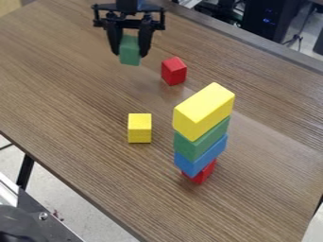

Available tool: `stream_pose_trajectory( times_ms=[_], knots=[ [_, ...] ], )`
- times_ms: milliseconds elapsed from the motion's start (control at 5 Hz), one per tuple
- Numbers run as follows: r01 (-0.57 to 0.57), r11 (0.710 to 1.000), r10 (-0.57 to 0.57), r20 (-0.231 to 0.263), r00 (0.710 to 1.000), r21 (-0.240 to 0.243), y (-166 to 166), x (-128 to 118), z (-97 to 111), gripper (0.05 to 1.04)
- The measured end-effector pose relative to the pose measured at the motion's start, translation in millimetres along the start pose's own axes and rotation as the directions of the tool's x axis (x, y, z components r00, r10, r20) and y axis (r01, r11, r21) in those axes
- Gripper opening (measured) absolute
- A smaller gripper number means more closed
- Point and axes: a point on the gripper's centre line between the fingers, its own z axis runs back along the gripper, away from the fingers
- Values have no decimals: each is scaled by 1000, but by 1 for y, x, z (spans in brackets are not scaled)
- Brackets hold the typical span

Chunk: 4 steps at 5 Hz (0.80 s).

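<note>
**Gripper (130,55) clamped on the green cube (130,49), near the top of your view**

Your gripper hangs at the top of the camera view, left of centre, pointing down. Its two fingers press the green cube from either side, and the cube's lower end pokes out just below the fingertips. You have it in front of the far part of the brown table (69,99).

Near the gripper, a little lower and to the right in your view, a red block (174,71) sits on the table. Farther down, almost straight below the cube in the view, you see a yellow block (139,128) on the tabletop.

Well apart from the gripper, lower right, a four-block tower stands upright. From the top down you can read a long yellow piece (205,111), a green piece (200,138), a blue piece (200,156) and a red piece (202,173) at the base, partly hidden by those above.
</note>
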Motion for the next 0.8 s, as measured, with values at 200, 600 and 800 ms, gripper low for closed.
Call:
stream_pose_trajectory(
  times_ms=[200,600,800],
  knots=[
    [-8,1000,8,-4,1000,-2,2,0,0,580],
    [4,999,-3,-31,1000,36,2,4,1,937],
    [10,999,-9,-27,1000,33,1,4,3,1001]
  ],
)
